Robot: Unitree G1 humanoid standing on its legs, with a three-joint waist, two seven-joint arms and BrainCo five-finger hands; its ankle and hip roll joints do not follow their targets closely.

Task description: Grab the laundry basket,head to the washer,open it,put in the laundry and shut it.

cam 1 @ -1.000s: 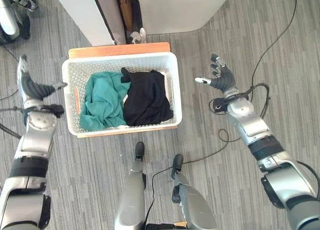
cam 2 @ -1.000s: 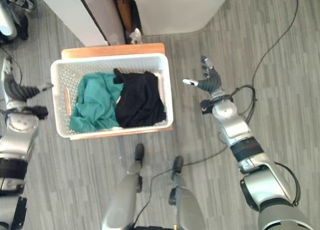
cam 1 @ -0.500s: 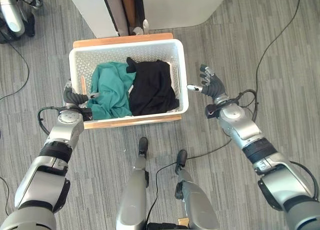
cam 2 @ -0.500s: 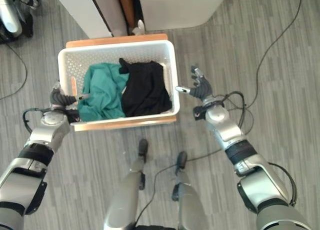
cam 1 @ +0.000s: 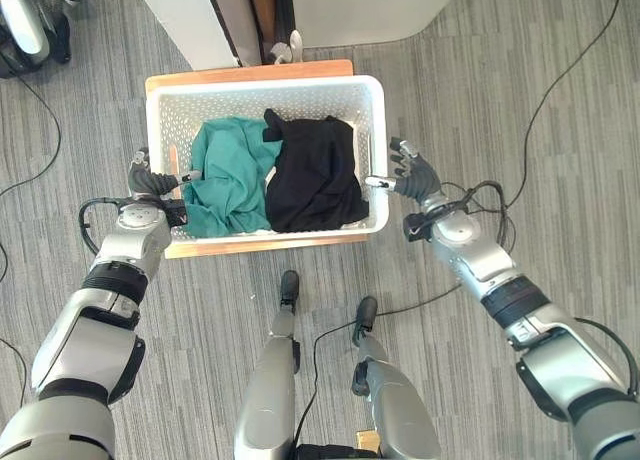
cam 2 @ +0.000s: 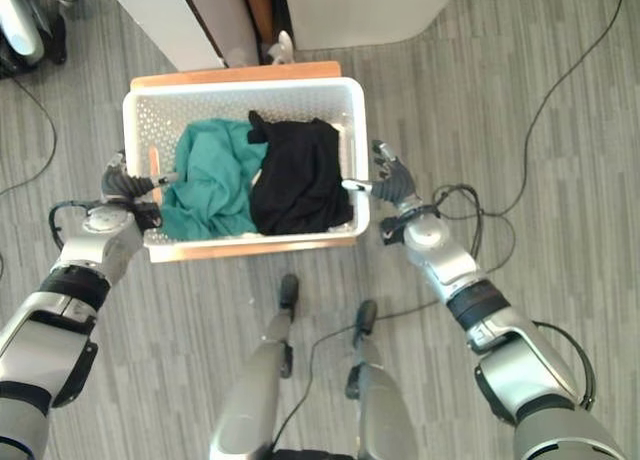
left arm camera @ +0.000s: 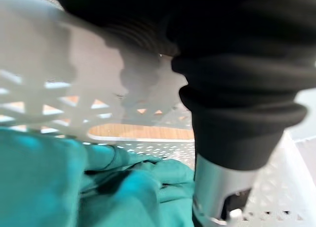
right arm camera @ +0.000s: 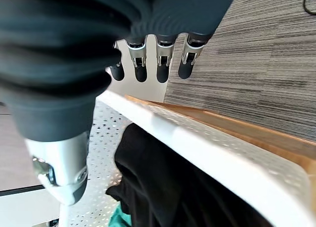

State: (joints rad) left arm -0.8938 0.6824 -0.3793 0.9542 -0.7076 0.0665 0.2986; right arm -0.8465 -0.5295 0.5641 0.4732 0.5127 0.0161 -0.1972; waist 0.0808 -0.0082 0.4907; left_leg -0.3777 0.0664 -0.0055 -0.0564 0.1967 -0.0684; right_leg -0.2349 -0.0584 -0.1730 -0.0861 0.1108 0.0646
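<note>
A: The laundry basket (cam 1: 372, 140) sits on a wooden board (cam 1: 250, 73), green and black clothes inside.

B: Left hand (cam 1: 152, 183) reaches over its rim, grip unclear; right hand (cam 1: 410, 176) is spread beside it, holding nothing. Grip both rims evenly before lifting.

A laundry corner of a home or test room: grey striped carpet floor (cam 1: 560, 100), a white laundry basket (cam 1: 375, 130) of clothes on a low wooden stand (cam 1: 250, 73), and a white appliance (cam 1: 370, 10) at 12 o'clock.
</note>
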